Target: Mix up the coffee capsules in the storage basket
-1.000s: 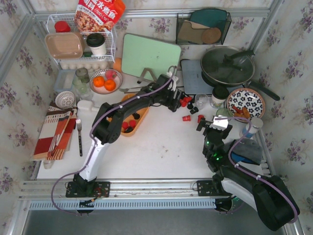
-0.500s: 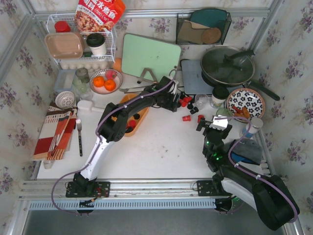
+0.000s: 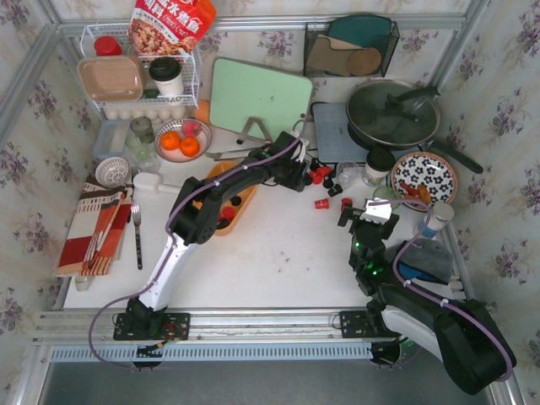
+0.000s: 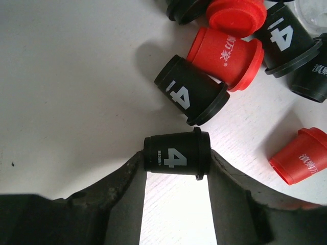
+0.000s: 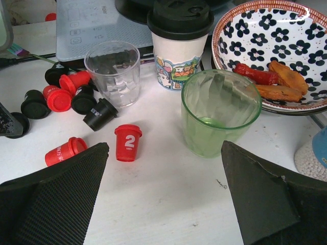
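Basket [image 3: 243,209]: orange; lay behind the left pincer [image 3: 308,173], under that arm's forearm, well apart from the fingertips; held a few red and black capsules [image 3: 224,215], too hidden by the arm to count.
Left pincer: reached low over the white table [image 4: 76,102]; gripped the pinched capsule [image 4: 176,153] end to end, one fingertip against its base, the other against its rim.
Pinched capsule: black, marked 4; lay on its side crosswise between the fingertips, outside the basket; touching the table or just above it, could not be told.
Loose capsules, left side: just ahead of the left pincer, a second black 4 capsule [image 4: 191,92] on its side, touching a red lettered capsule [image 4: 225,53] beyond it; ahead and to the right, a lone red capsule [image 4: 299,161]; further black and red ones clustered at the far edge of the left wrist view.
Right pincer [image 5: 164,148]: spread wide, gripped nothing.
Loose capsules, right side: ahead and left of the right pincer, a red 2 capsule [image 5: 127,143] lying on its side; just beside the left fingertip, a red side-lying capsule [image 5: 65,151]; further ahead, a black side-lying capsule [image 5: 99,115].
Vessels: green glass [image 5: 220,112] just ahead of the right pincer; clear cup [image 5: 112,71] and lidded paper cup [image 5: 180,38] beyond; flowered plate [image 5: 276,56] ahead to the right.
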`<state>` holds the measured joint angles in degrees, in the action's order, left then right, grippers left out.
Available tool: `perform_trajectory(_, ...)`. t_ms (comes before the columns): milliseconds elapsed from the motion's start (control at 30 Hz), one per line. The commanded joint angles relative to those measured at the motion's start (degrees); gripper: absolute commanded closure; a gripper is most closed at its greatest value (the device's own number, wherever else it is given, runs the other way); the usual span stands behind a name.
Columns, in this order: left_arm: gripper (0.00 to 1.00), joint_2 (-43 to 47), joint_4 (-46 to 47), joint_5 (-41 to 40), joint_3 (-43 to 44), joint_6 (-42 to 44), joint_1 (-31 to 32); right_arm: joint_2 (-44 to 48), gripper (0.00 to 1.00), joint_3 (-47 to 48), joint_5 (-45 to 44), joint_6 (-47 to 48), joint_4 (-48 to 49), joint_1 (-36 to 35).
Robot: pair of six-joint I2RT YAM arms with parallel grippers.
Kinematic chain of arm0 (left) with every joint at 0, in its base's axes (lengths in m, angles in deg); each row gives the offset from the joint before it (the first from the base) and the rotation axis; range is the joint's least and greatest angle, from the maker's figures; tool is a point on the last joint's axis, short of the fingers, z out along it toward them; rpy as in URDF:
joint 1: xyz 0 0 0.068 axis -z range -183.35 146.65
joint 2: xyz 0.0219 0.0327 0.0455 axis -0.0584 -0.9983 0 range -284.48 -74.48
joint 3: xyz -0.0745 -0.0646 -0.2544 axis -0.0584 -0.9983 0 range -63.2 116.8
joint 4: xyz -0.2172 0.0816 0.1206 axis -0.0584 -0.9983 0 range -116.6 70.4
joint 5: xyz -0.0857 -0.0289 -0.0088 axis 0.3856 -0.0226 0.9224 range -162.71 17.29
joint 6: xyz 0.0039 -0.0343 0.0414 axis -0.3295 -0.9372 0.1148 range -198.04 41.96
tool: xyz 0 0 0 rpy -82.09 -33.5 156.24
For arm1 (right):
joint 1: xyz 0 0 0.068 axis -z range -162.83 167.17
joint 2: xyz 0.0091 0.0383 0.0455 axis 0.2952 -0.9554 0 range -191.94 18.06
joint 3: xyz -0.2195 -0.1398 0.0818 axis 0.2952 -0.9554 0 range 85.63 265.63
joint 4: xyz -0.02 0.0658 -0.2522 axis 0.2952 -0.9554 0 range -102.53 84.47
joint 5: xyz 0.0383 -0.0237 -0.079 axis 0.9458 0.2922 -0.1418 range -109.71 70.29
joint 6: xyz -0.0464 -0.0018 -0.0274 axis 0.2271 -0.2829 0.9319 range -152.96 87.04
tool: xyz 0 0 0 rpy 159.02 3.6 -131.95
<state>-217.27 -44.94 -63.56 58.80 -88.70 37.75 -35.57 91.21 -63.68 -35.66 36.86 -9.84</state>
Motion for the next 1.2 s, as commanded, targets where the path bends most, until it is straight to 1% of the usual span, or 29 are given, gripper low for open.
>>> perform_trajectory(0, 0.52, -0.37, 2.60, 1.54, -0.15, 0.58, 0.03, -0.12, 0.00, 0.63, -0.04, -0.20, 1.03, -0.03)
perform_trajectory(133, 0.55, 0.50, 2.43, 1.62, -0.51, 0.43, 0.09, -0.27, 0.00, 0.74, 0.00, -0.20, 0.95, -0.06)
perform_trajectory(200, 0.56, 2.07, 3.13, 0.60, -2.16, 0.24, 0.12, -0.28, 0.00, 0.71, -0.04, -0.20, 0.96, -0.05)
perform_trajectory(267, 0.56, 5.44, 4.86, -0.97, -5.23, 0.19, 0.12, -0.30, 0.00, 0.78, 0.02, -0.20, 1.02, -0.05)
perform_trajectory(367, 0.56, 10.62, 8.29, -4.91, -11.68, 0.76, 0.04, -0.38, 0.00, 0.83, 0.03, -0.20, 0.99, 0.00)
perform_trajectory(600, 0.56, 22.62, 12.10, -16.56, -22.78, -0.08, -0.83, -0.77, 0.00, 0.92, 0.02, -0.20, 1.00, -0.01)
perform_trajectory(733, 0.55, 28.94, 14.33, -22.52, -30.97, -1.44, -2.80, -1.08, 0.00, 0.95, 0.00, -0.20, 0.98, 0.01)
perform_trajectory(800, 0.55, 31.24, 14.28, -24.46, -33.91, -3.53, -4.71, -1.19, 0.00, 1.00, -0.01, -0.20, 1.02, -0.03)
perform_trajectory(967, 0.54, 34.17, 12.47, -24.28, -39.70, -8.49, -8.90, -1.70, 0.00, 1.13, 0.08, -0.29, 1.03, -0.06)
perform_trajectory(1067, 0.53, 34.56, 12.01, -24.57, -42.07, -9.54, -10.01, -2.03, 0.00, 1.14, 0.12, -0.25, 1.03, 0.00)
perform_trajectory(1167, 0.50, 34.25, 10.53, -26.57, -42.62, -10.27, -10.20, -2.51, 0.00, 1.26, 0.13, -0.29, 1.03, 0.02)
